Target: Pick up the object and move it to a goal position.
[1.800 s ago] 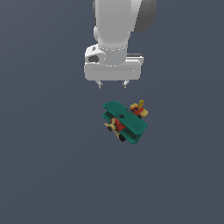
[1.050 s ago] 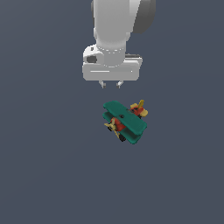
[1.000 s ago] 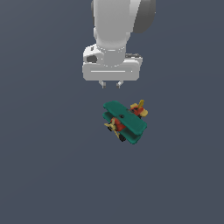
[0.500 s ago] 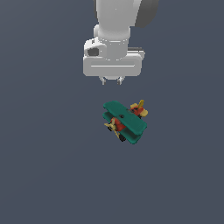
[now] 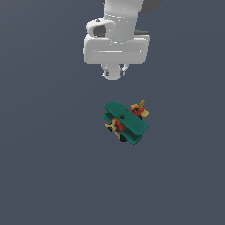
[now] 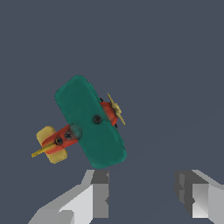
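My white two-fingered claw hangs spread and empty beside the teal-winged, red-bodied toy biplane; descending off-centre, I might knock it aside.

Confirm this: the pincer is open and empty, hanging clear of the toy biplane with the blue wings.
Wrong on the colour. The wrist view shows the toy biplane has teal-green wings, not blue. The rest holds: the pincer is open and empty, clear of the plane.
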You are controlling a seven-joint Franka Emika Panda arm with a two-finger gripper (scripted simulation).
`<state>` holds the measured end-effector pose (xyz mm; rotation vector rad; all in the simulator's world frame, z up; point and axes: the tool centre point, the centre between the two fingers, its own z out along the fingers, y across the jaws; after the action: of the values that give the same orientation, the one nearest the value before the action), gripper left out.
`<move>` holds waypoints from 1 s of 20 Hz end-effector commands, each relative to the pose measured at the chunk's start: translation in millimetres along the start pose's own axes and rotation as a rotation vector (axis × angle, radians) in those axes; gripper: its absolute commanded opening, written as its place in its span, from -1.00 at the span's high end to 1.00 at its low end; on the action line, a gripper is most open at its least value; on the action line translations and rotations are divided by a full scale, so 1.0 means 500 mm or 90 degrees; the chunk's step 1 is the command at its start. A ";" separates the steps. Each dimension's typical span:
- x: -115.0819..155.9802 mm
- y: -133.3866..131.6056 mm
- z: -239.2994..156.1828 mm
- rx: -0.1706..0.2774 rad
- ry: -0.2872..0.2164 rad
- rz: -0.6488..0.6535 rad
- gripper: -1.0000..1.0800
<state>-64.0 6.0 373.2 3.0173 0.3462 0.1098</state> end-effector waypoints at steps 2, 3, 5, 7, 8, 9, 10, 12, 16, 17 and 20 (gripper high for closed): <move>0.004 -0.003 -0.042 -0.025 0.018 -0.047 -0.23; 0.005 -0.004 -0.054 -0.033 0.023 -0.060 -0.23; 0.007 -0.006 -0.077 -0.050 0.032 -0.086 -0.23; 0.008 -0.008 -0.101 -0.067 0.040 -0.112 -0.23; 0.008 -0.010 -0.112 -0.076 0.043 -0.125 -0.23; 0.009 -0.011 -0.124 -0.085 0.047 -0.138 -0.23; 0.009 -0.013 -0.135 -0.095 0.050 -0.151 -0.23; 0.009 -0.016 -0.158 -0.114 0.056 -0.177 -0.23; 0.010 -0.025 -0.202 -0.155 0.064 -0.228 -0.23; 0.009 -0.028 -0.213 -0.166 0.065 -0.241 -0.23; 0.009 -0.036 -0.244 -0.198 0.067 -0.279 -0.23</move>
<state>-72.6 33.2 484.7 2.6066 0.8635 0.2580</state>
